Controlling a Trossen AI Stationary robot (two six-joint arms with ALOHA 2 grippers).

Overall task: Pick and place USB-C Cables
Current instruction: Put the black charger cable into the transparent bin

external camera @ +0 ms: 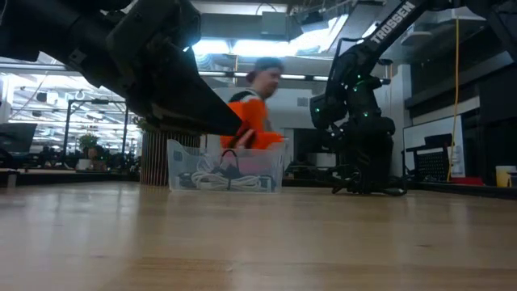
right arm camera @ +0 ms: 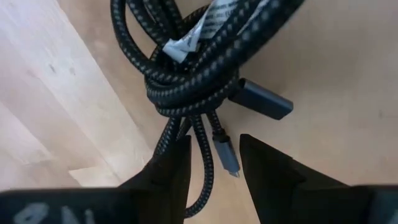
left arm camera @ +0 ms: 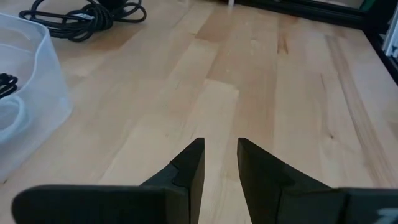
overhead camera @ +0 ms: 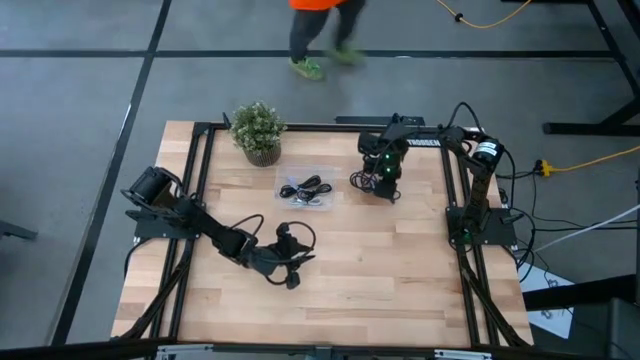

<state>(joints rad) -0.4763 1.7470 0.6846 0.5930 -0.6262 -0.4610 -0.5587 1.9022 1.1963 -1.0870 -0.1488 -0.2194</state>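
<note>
Right now my right gripper [right arm camera: 214, 163] hangs low over a black braided USB-C cable [right arm camera: 199, 56] bundled on the table [overhead camera: 400, 260] near the far right corner; fingers apart, two strands and a plug running lengthwise between them, the coil just ahead. My left gripper [left arm camera: 219, 165], fingers parted and empty, waits over bare wood, farther off, beside the clear bin [overhead camera: 308, 190] holding other cables.

Two dark arms on a black frame

The left arm [overhead camera: 190, 222] and right arm [overhead camera: 470, 165] are matte black with thick black wiring; the right carries white "TROSSEN" lettering (plus small green lights), and each ends in wedge-shaped fingers [left arm camera: 189, 171].
</note>
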